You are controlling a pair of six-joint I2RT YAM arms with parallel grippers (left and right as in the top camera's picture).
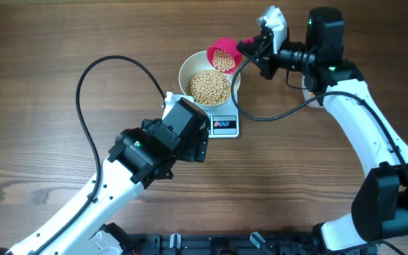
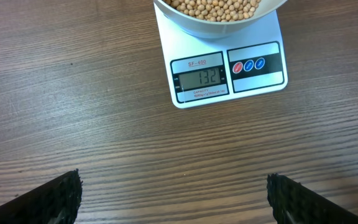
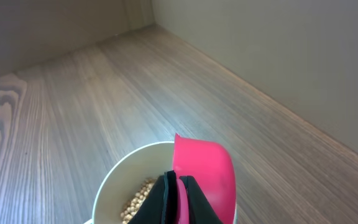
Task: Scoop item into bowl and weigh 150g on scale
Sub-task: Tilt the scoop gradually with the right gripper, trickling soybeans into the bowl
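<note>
**Overhead.** Wooden table [image 1: 41, 142]. White bowl [image 1: 187, 71] sits on the scale [image 1: 225, 126], just past table centre toward 12 o'clock. The bowl covers most of the platform, and only the scale's front strip shows at the bowl's 6 o'clock. The bowl holds a heap of tan beans [image 1: 210, 86]. A pink scoop [image 1: 224, 55] is at the bowl's 1 o'clock rim with its mouth facing up and a large load of beans inside. Cannot tell whether the scoop touches the rim. The right gripper [image 1: 250, 44] reaches in from 3 o'clock with its fingers pressed together on the scoop's handle. The left arm [image 1: 140, 152] comes up from 7 o'clock, and its wrist is near the scale's 7 o'clock corner. Its fingers are hidden under the wrist. A black cable [image 1: 83, 78] loops at 10 o'clock.

**Left wrist.** The left gripper [image 2: 173, 183] is spread wide and holds nothing. One dark fingertip shows at 7 o'clock and the other at 5 o'clock, with bare wood between them. The scale lies toward 12 o'clock, well apart from the fingers. Its display [image 2: 197, 78] reads 132. Three round buttons [image 2: 247, 65] sit at the display's 3 o'clock, one red and two blue. The bean-filled bowl sits on the platform at 12 o'clock.

**Right wrist.** Dark fingers at 6 o'clock pinch the pink handle. The scoop's cup is above the bowl's near rim. Beans are visible in the bowl at 7 o'clock.
</note>
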